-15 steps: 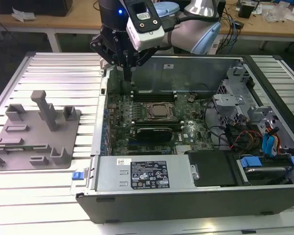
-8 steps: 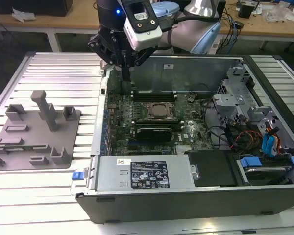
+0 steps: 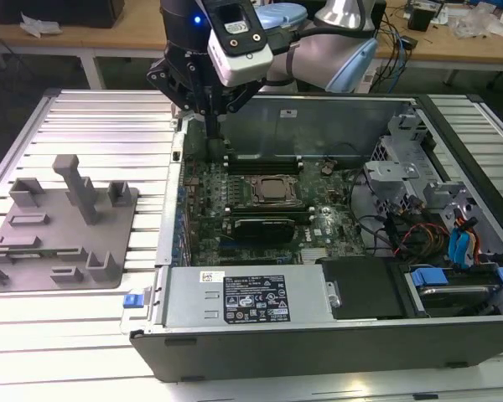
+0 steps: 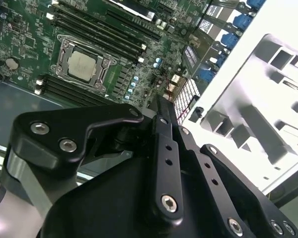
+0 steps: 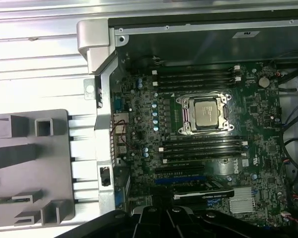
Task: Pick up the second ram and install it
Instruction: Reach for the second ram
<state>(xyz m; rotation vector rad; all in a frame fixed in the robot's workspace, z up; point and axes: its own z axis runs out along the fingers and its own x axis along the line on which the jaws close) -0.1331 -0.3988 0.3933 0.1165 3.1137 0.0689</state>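
On holder [image 5: 59, 148] — perhaps — second ram [image 5: 10, 200] parallels motherboard slots [image 5: 198, 146]

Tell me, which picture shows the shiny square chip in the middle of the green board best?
The first wrist view: it looks almost straight down on the chip, whole and unblocked. The second wrist view shows the chip tilted. The exterior view shows the chip from farther off, at a slant.

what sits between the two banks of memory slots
The processor socket, flanked by one slot bank and the other bank, in the first wrist view.
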